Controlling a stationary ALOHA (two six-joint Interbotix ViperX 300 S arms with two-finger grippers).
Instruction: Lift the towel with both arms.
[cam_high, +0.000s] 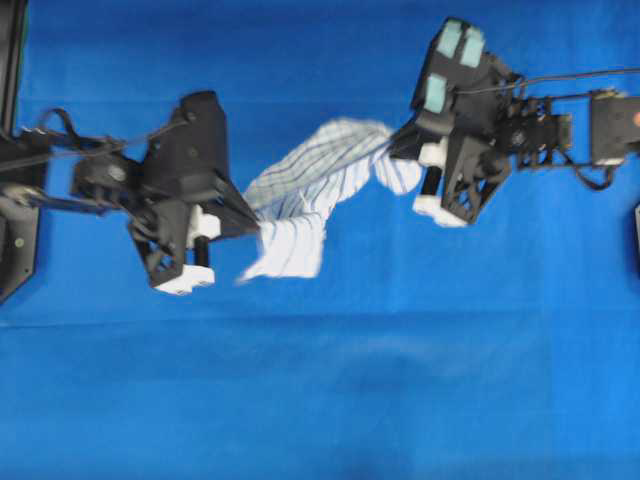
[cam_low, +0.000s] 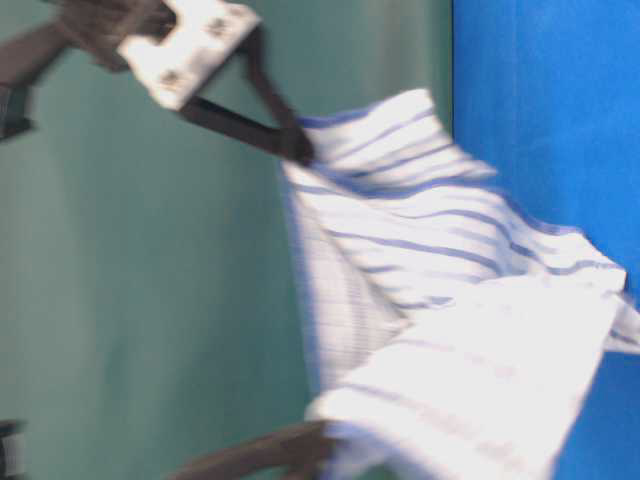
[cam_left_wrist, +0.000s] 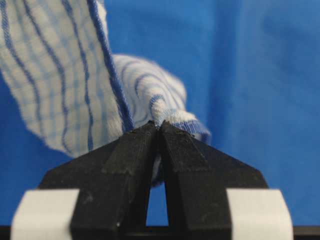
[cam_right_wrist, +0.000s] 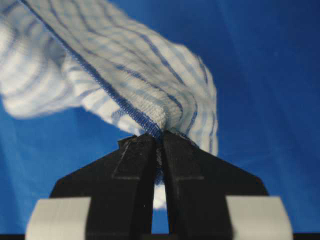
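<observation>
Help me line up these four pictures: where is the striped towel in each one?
Overhead: the towel hangs mid-frame between both hands.
Table-level: it fills the centre and lower right.
Left wrist: upper left, pinched at the left hand.
Right wrist: across the top, pinched at the right hand.
Shared landmark: the blue table cover.

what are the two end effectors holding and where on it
Both hold the towel. The left end effector is shut on a bunched edge at one end; the right end effector is shut on the blue-striped hem at the opposite end.
</observation>
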